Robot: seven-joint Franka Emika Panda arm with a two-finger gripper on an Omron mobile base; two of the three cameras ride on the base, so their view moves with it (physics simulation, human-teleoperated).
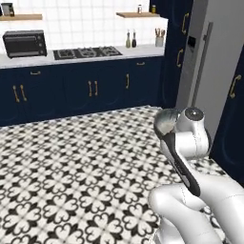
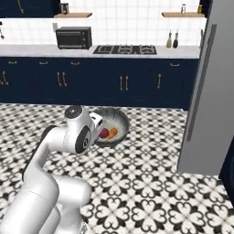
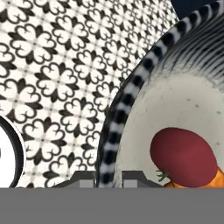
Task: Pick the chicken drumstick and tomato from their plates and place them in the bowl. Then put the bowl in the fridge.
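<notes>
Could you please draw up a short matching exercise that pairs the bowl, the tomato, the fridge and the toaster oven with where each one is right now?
Things:
1. bowl
2. tomato
3. fridge
4. toaster oven

Places:
A. on the white counter, left of the stove
B. inside the bowl, beside the chicken drumstick
C. held above the patterned floor, its rim between the fingers
D. tall and grey on the right edge of the right base view

Pairs: 1-C, 2-B, 3-D, 4-A
</notes>
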